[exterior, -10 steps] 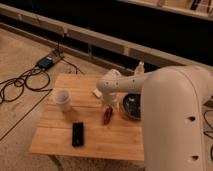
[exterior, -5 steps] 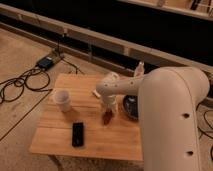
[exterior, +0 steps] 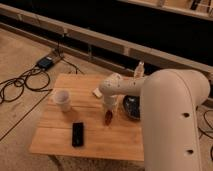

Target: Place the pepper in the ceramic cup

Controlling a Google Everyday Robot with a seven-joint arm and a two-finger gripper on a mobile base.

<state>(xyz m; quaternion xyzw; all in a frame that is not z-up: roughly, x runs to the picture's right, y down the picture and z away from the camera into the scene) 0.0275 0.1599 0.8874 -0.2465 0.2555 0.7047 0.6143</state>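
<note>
The pepper (exterior: 108,118), small and reddish-brown, lies on the wooden table (exterior: 60,140) near its middle. My gripper (exterior: 109,110) comes down from the white arm directly onto the pepper's upper end, and it covers part of the pepper. The ceramic cup (exterior: 63,100), plain white, stands upright on the left part of the table, well to the left of the gripper.
A flat black device (exterior: 77,134) lies near the table's front edge. A dark round bowl (exterior: 133,108) sits just right of the gripper, partly behind the arm. A flat white block (exterior: 97,92) lies behind the gripper. Cables and a box (exterior: 46,62) lie on the floor at left.
The gripper has come down closer onto the pepper. The pepper, the cup and the other things on the table have stayed where they were.
</note>
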